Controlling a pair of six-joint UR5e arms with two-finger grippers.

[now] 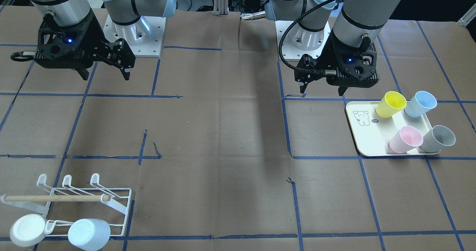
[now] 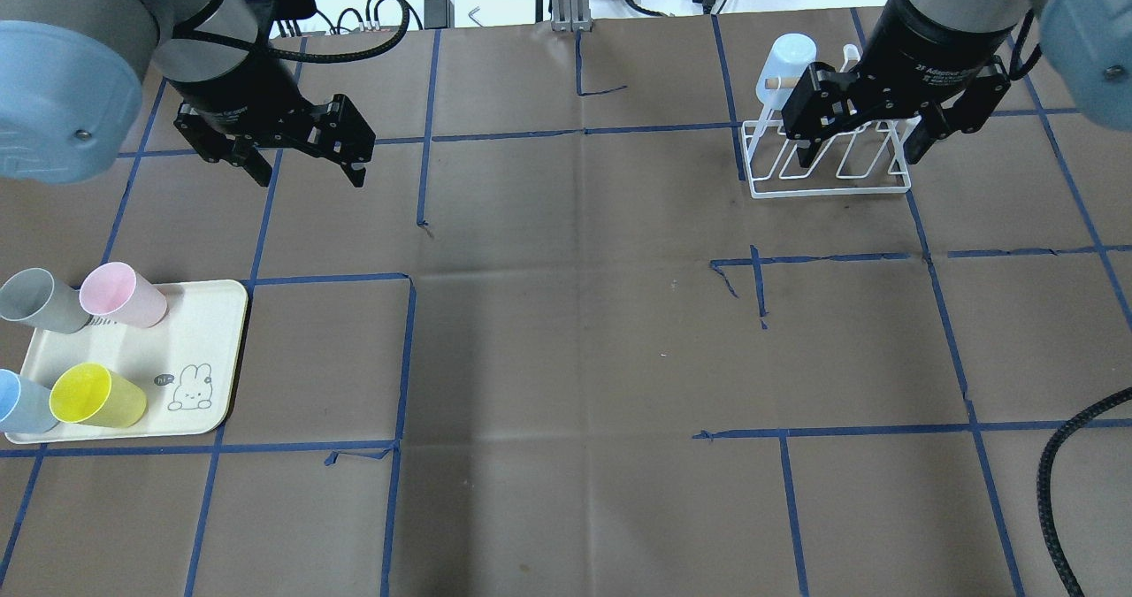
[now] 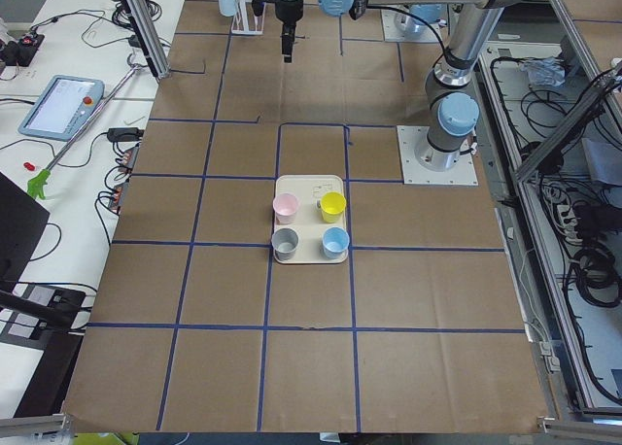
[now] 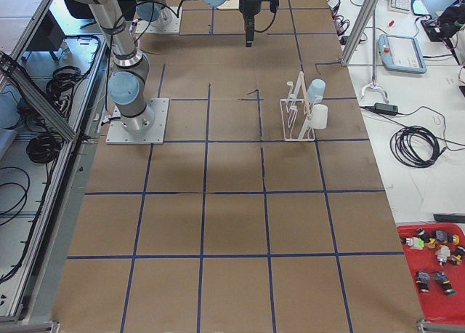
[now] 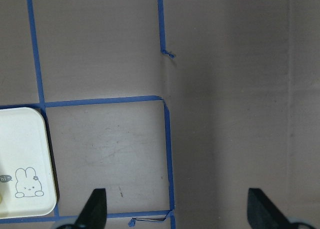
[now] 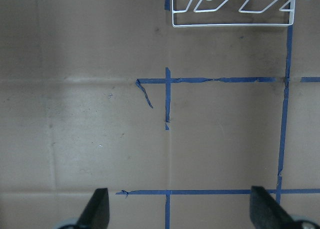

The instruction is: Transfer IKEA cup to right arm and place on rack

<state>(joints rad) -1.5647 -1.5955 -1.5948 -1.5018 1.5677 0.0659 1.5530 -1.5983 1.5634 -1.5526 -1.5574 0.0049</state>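
1. Hanging spread and empty, your left hand (image 2: pixel 309 171) sits near the tray (image 2: pixel 217 340); lower it squarely over the pink cup (image 2: pixel 124 294).
2. Your right hand (image 2: pixel 858 150), likewise parted, hovers near the rack (image 2: pixel 827 188).

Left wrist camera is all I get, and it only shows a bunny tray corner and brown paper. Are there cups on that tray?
Observer: Yes, four: a yellow cup, a pink cup, a grey cup and a blue cup stand on the tray.
Operator: Did any get hung up already?
Observer: Two sit on the rack: a pale blue cup and a white cup.
Operator: Is the other grabber holding one?
Observer: No, the right gripper is open and empty.
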